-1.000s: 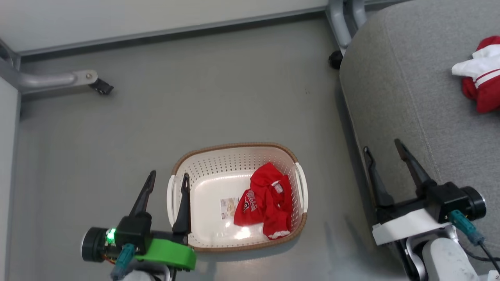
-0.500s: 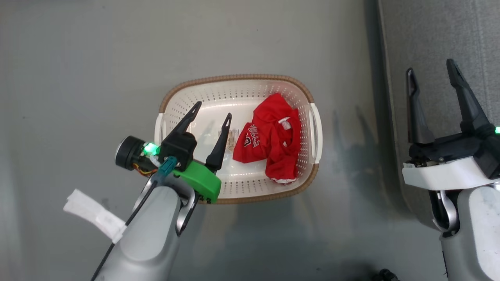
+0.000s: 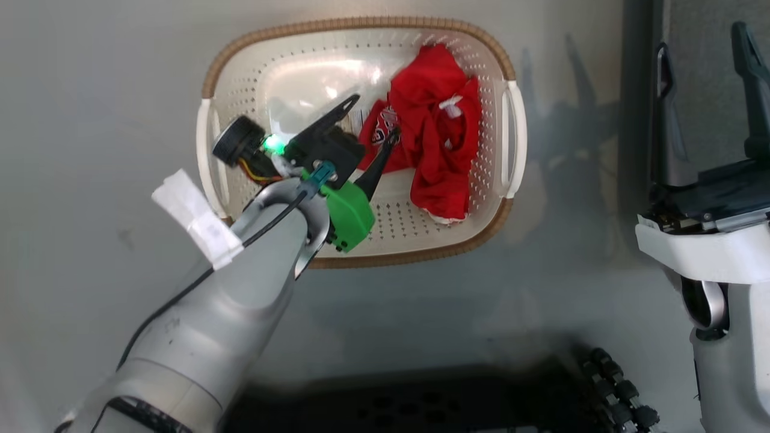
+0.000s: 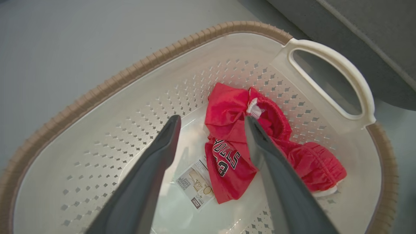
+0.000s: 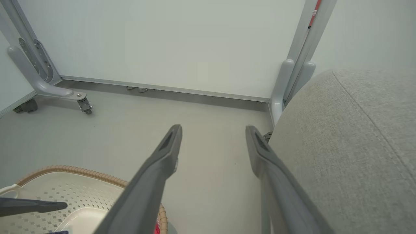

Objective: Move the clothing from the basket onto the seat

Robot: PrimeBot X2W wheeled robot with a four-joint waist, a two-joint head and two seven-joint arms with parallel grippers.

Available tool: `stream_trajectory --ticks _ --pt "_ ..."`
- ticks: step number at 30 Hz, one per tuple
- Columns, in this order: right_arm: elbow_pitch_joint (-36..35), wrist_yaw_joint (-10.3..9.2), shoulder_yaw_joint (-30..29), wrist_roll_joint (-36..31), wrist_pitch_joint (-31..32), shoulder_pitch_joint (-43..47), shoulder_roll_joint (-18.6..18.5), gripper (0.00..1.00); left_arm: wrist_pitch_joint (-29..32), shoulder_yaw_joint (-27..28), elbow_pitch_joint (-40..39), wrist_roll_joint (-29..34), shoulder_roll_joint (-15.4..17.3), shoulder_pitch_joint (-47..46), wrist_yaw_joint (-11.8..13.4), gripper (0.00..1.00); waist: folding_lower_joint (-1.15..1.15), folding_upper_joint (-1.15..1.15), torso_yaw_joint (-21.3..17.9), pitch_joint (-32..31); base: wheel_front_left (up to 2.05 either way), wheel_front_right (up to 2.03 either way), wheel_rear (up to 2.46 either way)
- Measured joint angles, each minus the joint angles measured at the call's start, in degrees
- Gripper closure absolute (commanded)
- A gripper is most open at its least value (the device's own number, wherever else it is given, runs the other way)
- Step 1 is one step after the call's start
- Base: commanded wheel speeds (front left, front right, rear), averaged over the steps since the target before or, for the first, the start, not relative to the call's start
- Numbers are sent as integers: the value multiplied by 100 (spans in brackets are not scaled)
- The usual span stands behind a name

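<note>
– Red jersey (image 3: 442, 114): where is it found, and why is the left gripper (image 4: 212, 119) aimed at it?
– It is crumpled in the basket (image 3: 361, 24), on the side nearest the grey seat (image 5: 357, 146). The gripper is angled down, presumably so cloth can be pinched. Its jaws are spread wide, nothing grasped; contact with the cloth cannot be told. The right gripper (image 3: 701, 37) is held released and empty beside the seat.

Quick tally: there was one basket (image 3: 355, 260) with two white handles, left handle (image 3: 201, 132) and right handle (image 3: 522, 144), plus one paper label (image 4: 195, 187). One red clothing heap (image 3: 442, 138), couldn't tell if it was one piece or two. Two grippers, left gripper (image 3: 374, 116) and right gripper (image 3: 701, 37), two fingers each. One grey seat (image 5: 351, 146). Two casters (image 5: 85, 106) far left.
</note>
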Motion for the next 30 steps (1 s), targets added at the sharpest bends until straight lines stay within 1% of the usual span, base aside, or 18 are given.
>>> stream_trajectory --ticks 3,8,12,16,23,27,30 --pt "-141 0 36 -1 0 -119 1 0 0 -387 193 -205 -7 -285 0 0 0 0 -26 295 0 0 0" --pt "-356 0 130 -1 0 -280 15 0 0 -1192 388 -666 -7 -678 0 0 0 0 -100 729 0 0 0" --pt "-432 0 174 0 0 -287 59 0 0 -1806 401 -1134 -9 -755 0 0 0 0 -197 924 0 0 0" --pt "-485 0 192 2 0 -255 130 0 -1 -2460 571 -1627 -9 -940 0 0 0 0 -397 991 0 0 0" --pt "-677 0 201 0 0 -159 180 0 43 -2934 821 -1934 -9 -1009 0 0 -1 0 -619 983 0 0 0" --pt "-758 0 230 -8 0 -98 186 0 134 -3014 923 -2016 -8 -1040 -1 0 -1 0 -686 976 0 0 0" --pt "-787 0 253 -29 0 -87 187 0 326 -3042 1024 -2027 -7 -1043 -1 0 -1 0 -715 970 0 0 0"
